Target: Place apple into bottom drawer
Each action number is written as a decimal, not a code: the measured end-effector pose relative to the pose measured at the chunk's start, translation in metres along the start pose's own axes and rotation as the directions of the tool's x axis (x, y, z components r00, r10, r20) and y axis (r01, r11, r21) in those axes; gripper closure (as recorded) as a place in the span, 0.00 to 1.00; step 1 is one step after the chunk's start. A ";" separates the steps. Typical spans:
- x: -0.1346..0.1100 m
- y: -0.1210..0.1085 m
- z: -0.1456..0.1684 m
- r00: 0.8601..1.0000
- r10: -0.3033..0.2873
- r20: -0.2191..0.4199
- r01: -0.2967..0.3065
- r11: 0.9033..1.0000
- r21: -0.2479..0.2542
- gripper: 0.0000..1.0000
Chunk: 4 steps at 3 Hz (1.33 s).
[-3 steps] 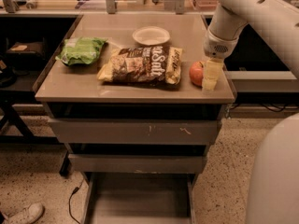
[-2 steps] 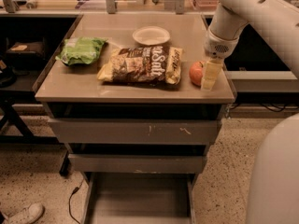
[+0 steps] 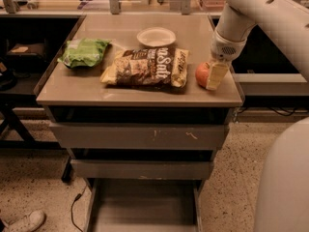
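Observation:
The apple [image 3: 201,74], small and red-orange, sits on the grey cabinet top [image 3: 96,88] near its right front corner. My gripper [image 3: 209,76] is down at the apple, with its cream tip against the apple's right side, hiding part of it. The white arm [image 3: 251,13] comes in from the upper right. The bottom drawer [image 3: 145,204] is pulled out at floor level below the two upper drawer fronts, and its flat grey floor shows nothing in it.
A brown chip bag [image 3: 147,66] lies just left of the apple. A green bag [image 3: 83,52] lies at the left and a white bowl [image 3: 156,36] behind. The robot's white body [image 3: 285,178] fills the lower right. A shoe [image 3: 24,221] is at the lower left.

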<state>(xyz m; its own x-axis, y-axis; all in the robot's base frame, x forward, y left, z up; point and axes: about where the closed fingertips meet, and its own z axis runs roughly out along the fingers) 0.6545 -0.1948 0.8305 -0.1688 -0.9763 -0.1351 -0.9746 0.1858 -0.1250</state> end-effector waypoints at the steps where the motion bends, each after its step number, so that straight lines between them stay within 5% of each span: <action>1: 0.000 0.000 0.000 1.000 0.000 0.000 0.000 1.000 0.000 0.88; 2: -0.011 0.001 -0.006 1.000 -0.016 -0.006 0.016 1.000 0.023 1.00; 4: -0.002 0.065 -0.039 0.997 0.069 0.022 -0.070 0.997 0.023 1.00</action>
<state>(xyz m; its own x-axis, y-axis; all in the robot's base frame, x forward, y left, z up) 0.5862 -0.1848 0.8606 -0.2326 -0.9584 -0.1652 -0.9568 0.2560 -0.1382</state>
